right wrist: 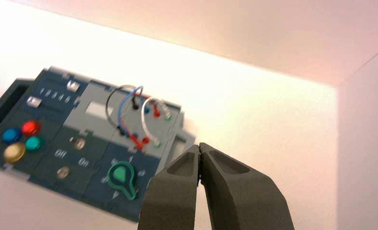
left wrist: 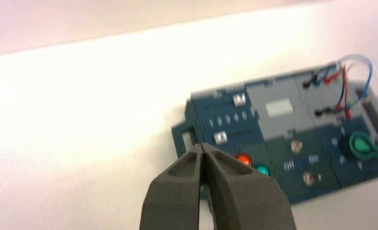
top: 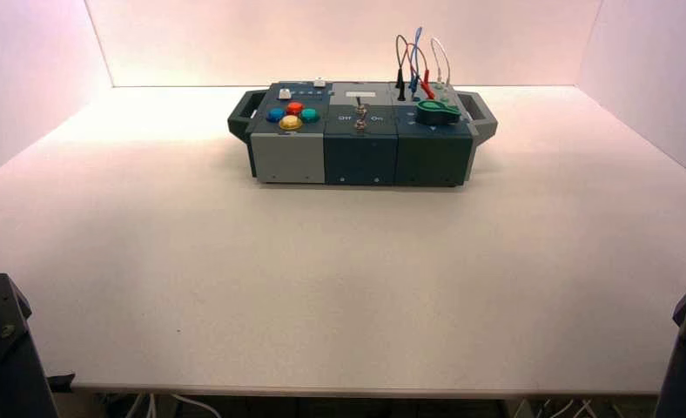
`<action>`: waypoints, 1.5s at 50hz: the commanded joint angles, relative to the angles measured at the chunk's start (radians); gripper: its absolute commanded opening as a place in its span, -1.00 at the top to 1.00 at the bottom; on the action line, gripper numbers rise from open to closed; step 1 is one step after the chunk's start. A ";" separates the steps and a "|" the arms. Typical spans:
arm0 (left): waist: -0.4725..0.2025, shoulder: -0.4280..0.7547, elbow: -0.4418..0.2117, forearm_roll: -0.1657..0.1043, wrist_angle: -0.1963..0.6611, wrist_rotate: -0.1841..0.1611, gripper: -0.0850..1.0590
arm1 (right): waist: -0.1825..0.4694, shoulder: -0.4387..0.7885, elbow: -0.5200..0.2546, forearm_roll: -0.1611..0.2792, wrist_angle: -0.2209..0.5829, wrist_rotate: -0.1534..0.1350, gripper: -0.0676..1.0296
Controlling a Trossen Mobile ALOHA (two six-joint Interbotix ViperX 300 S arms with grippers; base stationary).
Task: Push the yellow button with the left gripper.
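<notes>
Ahead, the yellow button (top: 290,123) is placed beyond the left gripper (left wrist: 202,146), which is held up, fingers pressed together.

Box (top: 359,157) on white table (top: 339,279), black robot arms at corners

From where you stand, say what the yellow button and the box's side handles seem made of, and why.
The yellow button: probably glossy plastic; its dome catches a highlight.

The side handles: likely matte moulded plastic, dark, with thick, bevelled edges, though painted metal is possible.
</notes>
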 commanded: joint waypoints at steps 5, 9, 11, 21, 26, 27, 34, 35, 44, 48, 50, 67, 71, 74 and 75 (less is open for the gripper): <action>-0.006 0.066 -0.089 0.000 0.152 0.009 0.91 | 0.006 0.023 -0.072 0.034 0.110 -0.020 0.92; -0.011 0.092 -0.095 -0.002 0.181 0.015 0.91 | 0.008 0.038 -0.081 0.034 0.138 -0.028 0.91; -0.015 0.100 -0.098 -0.002 0.195 0.020 0.91 | 0.008 0.048 -0.084 0.034 0.156 -0.038 0.91; -0.051 0.137 -0.118 -0.005 0.256 0.041 0.91 | 0.009 0.097 -0.107 0.098 0.218 -0.107 0.91; -0.074 0.141 -0.110 -0.008 0.256 0.041 0.91 | 0.011 0.117 -0.112 0.126 0.229 -0.126 0.91; -0.075 0.141 -0.110 -0.009 0.255 0.041 0.91 | 0.011 0.118 -0.110 0.129 0.229 -0.127 0.91; -0.100 0.161 -0.100 -0.008 0.252 0.041 0.91 | 0.011 0.138 -0.114 0.126 0.227 -0.127 0.91; -0.100 0.163 -0.098 -0.008 0.249 0.041 0.91 | 0.011 0.140 -0.114 0.126 0.227 -0.127 0.91; -0.117 0.179 -0.077 -0.009 0.202 0.041 0.91 | 0.011 0.153 -0.114 0.126 0.227 -0.127 0.91; -0.123 0.183 -0.067 -0.008 0.184 0.041 0.91 | 0.011 0.158 -0.115 0.126 0.227 -0.127 0.91; -0.126 0.189 -0.064 -0.008 0.173 0.041 0.91 | 0.011 0.161 -0.114 0.126 0.227 -0.127 0.91; -0.175 0.232 -0.055 -0.009 0.175 0.037 0.91 | 0.012 0.179 -0.115 0.126 0.225 -0.127 0.91; -0.192 0.239 -0.055 -0.009 0.175 0.035 0.91 | 0.012 0.183 -0.115 0.126 0.227 -0.126 0.91; -0.201 0.245 -0.054 -0.009 0.176 0.035 0.91 | 0.011 0.184 -0.115 0.126 0.225 -0.127 0.91; -0.202 0.249 -0.054 -0.008 0.175 0.035 0.91 | 0.011 0.184 -0.114 0.126 0.225 -0.127 0.91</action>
